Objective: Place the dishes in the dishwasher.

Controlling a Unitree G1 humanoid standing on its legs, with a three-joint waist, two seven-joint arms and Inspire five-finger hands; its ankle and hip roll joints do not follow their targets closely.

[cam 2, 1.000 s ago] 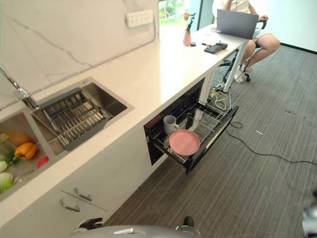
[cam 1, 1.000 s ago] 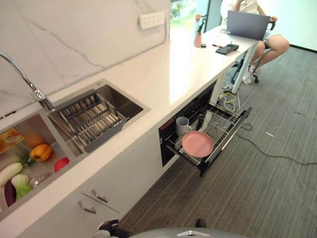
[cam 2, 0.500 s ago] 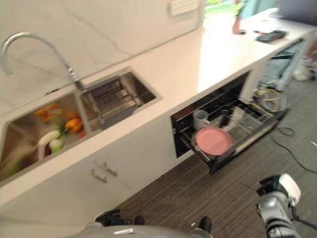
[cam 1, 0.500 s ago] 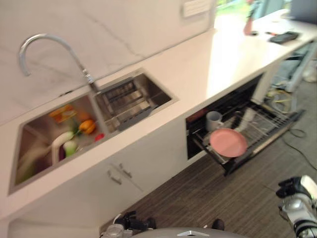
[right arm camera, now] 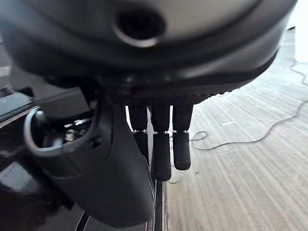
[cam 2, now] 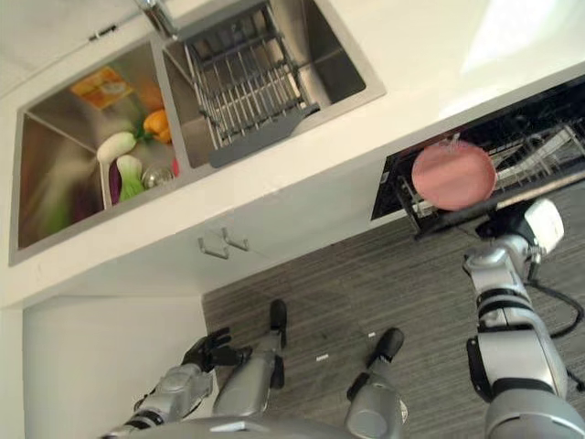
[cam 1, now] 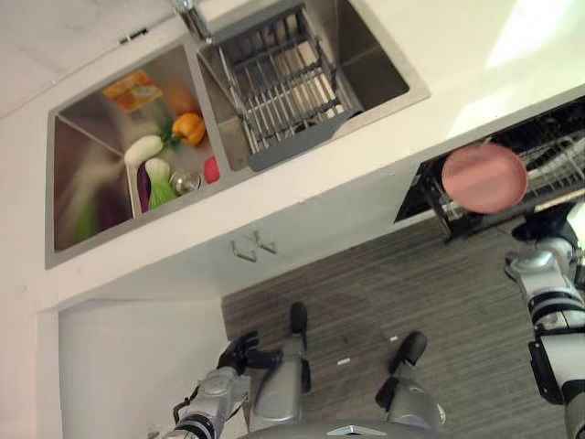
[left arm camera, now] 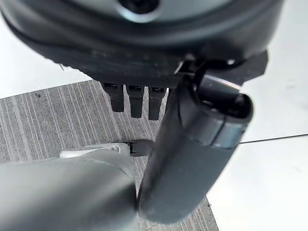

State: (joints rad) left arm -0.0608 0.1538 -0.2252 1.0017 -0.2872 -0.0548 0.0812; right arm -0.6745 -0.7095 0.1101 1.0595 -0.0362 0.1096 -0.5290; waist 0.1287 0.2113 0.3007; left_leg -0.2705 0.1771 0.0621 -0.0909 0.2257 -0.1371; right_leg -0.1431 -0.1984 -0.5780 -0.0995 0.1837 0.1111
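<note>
At the far left a double sink (cam 1: 91, 242) is sunk into the white surface (cam 1: 302, 197); its left basin holds vegetables, among them an orange pepper (cam 1: 188, 127) and a white radish (cam 1: 143, 149), and no dishes can be made out there. The right basin carries a grey draining rack (cam 1: 285, 87), which appears bare.

Low in the head views, the left hand (cam 1: 239, 351) hangs over the striped floor (cam 1: 384, 293), near the cabinet front; its fingers are seen relaxed and nothing is held in them.

Further right, the dishwasher rack (cam 2: 539, 155) is pulled out from under the surface, and a pink plate (cam 1: 483, 177) already rests at its front corner. The right hand (cam 2: 521, 222) is at that rack's front edge, fingers straight in its wrist view and nothing in its grip.

The step in hand is judged to be closing the dishwasher: the right hand is pushing the rack in and the left hand is free. For the next move, the right hand has to push the rack the rest of the way in.
</note>
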